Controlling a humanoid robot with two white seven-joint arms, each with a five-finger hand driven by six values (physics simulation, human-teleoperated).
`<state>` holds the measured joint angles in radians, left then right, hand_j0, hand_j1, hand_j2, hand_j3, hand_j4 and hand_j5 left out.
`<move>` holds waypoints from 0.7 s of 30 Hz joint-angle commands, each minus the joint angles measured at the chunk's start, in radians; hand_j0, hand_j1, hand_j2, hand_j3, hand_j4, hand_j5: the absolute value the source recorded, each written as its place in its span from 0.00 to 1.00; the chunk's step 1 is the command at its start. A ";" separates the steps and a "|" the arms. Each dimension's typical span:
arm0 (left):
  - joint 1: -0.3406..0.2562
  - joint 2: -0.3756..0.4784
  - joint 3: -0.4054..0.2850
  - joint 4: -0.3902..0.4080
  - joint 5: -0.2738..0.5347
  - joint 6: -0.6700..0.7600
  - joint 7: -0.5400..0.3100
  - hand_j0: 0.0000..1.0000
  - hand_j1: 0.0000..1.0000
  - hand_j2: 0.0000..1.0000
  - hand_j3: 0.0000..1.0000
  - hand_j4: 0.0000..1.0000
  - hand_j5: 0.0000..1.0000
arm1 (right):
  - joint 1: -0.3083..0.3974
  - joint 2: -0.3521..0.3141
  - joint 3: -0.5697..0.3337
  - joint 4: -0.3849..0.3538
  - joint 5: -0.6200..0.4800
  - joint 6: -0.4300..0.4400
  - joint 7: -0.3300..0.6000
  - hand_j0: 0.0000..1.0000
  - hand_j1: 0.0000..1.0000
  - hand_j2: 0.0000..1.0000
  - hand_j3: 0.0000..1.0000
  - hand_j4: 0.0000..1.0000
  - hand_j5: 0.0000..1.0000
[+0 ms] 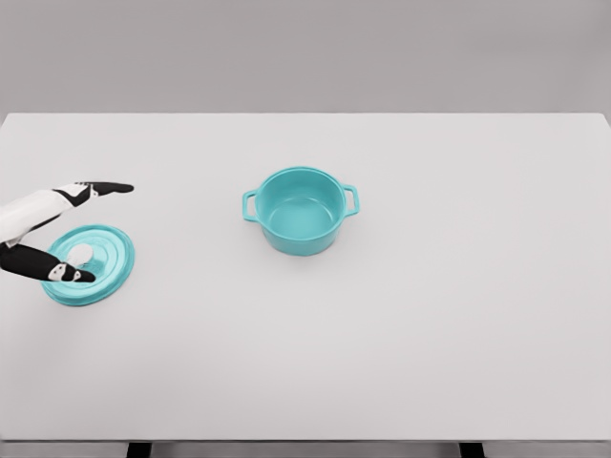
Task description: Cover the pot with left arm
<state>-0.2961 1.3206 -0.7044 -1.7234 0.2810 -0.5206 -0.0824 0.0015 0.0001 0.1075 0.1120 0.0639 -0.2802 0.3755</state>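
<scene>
Spread open over the teal lid (91, 265) at the frame's left edge, my left hand (59, 229) grips nothing yet, so I should pinch the white knob (82, 253) squarely before carrying it to the open pot (302, 210) at centre.

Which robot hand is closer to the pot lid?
Left. The left hand reaches over the teal lid, fingers spread around its white knob. The right hand is not in view.
</scene>
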 commanded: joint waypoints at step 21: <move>0.044 -0.052 -0.020 0.182 0.043 0.042 -0.010 0.87 0.87 0.87 0.87 0.87 0.87 | 0.000 0.000 0.000 0.000 0.001 0.000 0.000 1.00 1.00 1.00 1.00 1.00 1.00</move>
<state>-0.2516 1.2759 -0.7163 -1.5633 0.3193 -0.4785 -0.0920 0.0015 0.0001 0.1075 0.1120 0.0639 -0.2803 0.3755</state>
